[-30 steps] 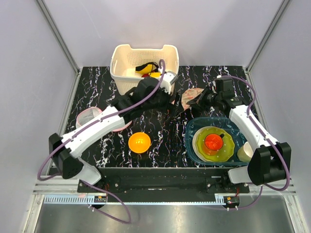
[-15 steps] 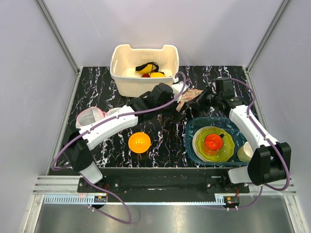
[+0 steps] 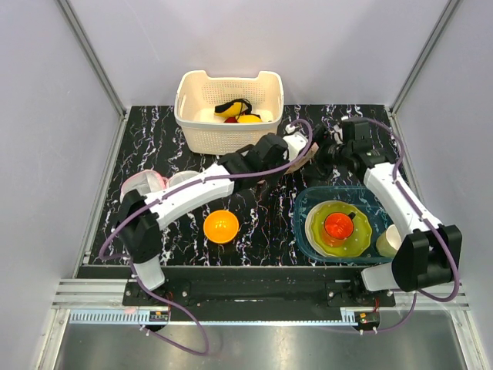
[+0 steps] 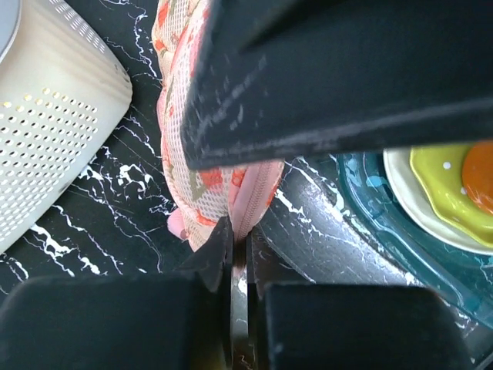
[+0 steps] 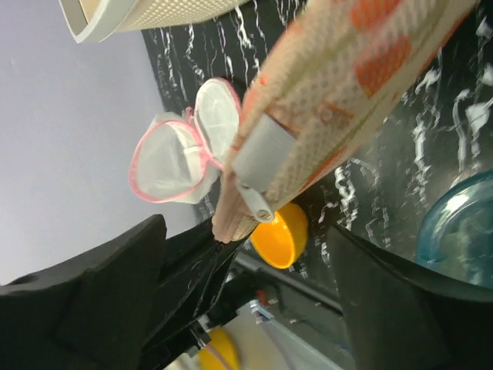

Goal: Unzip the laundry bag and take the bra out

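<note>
Close under my left wrist camera, my left claw is clenched to a thin slit. The pink zip edge of the soft, cream-pink, floral-print fabric laundry bag runs down into that slit, so I judge it pinched there. A broad, dark, hard-edged shape crosses above the bag, probably my right claw. At left stands a cream perforated plastic basket, and at right a teal tray holds a yellow plate.

Through the right wrist camera, the bag hangs clear of the table and fills the upper right. At its lower end are a pale tab and a small loop that looks like the zip pull. My right claw has a finger on either side of that end, but I cannot tell whether they press on it. Behind lie a white mesh rounded pouch with pink trim and an orange bowl.

From the top camera, both claws meet just right of the basket, and the bag is almost hidden between them. One second ago my left arm was bent beside the basket and the bag showed openly. It has since stretched rightward over the bag. I take this to mean the zip is now in hand and next my right claw lets go and my left carries the bag away. The dark navy bra shows nowhere; I judge it is inside the bag.
</note>
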Tool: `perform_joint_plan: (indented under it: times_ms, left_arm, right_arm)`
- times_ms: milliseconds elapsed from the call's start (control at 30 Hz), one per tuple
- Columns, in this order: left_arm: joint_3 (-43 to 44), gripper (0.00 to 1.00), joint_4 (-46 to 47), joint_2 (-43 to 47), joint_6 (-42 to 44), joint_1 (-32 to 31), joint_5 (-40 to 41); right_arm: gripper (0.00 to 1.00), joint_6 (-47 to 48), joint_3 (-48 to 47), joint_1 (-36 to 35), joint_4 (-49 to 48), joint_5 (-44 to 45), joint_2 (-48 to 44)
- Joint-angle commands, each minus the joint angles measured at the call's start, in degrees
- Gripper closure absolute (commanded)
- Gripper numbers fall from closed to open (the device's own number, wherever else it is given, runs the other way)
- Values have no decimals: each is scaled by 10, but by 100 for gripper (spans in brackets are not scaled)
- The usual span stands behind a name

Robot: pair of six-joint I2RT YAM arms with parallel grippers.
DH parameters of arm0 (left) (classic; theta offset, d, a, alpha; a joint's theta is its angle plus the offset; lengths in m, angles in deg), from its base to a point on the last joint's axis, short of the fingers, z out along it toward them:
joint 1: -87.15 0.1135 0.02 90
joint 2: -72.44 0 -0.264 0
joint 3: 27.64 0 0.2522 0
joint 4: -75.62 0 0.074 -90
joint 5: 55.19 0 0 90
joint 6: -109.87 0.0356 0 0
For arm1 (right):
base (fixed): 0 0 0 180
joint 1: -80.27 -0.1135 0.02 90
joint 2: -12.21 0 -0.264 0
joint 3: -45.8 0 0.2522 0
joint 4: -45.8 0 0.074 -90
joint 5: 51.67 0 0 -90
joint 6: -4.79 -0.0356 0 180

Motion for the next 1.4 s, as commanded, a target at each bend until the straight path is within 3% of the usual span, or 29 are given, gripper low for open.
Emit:
perform_joint_plan:
  times_ms: [0, 200, 367, 400, 433, 500, 600, 733, 833, 967, 1133, 1367]
  left_arm:
    - [15, 100, -9, 79, 32, -2, -22]
    - [-73, 100, 2, 173, 67, 4, -41]
    - [-91, 100, -61, 228, 81, 54, -125]
    - [-97, 100, -62, 251, 75, 67, -161]
    - [-102, 100, -62, 260, 73, 86, -173]
    - [-120, 100, -60, 287, 78, 95, -175]
    - [-131, 100, -67, 306, 85, 112, -178]
    - [-115, 100, -97, 319, 109, 123, -221]
    - [-110, 100, -104, 327, 125, 125, -231]
    - [-97, 100, -114, 328, 126, 128, -238]
    - [-88, 100, -122, 324, 120, 129, -241]
    - [-75, 100, -139, 318, 126, 129, -244]
  right_arm:
    - [4, 177, -138, 9, 121, 53, -17]
    - [1, 274, -193, 26, 139, 83, -56]
    - [3, 359, -150, 28, 66, 74, -134]
    - [12, 371, -100, 26, 2, 51, -148]
    - [16, 372, -67, 26, -42, 32, -163]
    - [18, 366, 32, 21, -196, -17, -214]
    - [16, 385, 106, 2, -338, -49, -255]
    - [16, 503, 115, -14, -364, -129, -242]
    - [15, 528, 115, -22, -396, -176, -215]
    - [15, 539, 112, -31, -438, -239, -168]
    - [15, 563, 101, -51, -396, -309, -129]
    - [12, 547, 125, -77, -448, -334, -93]
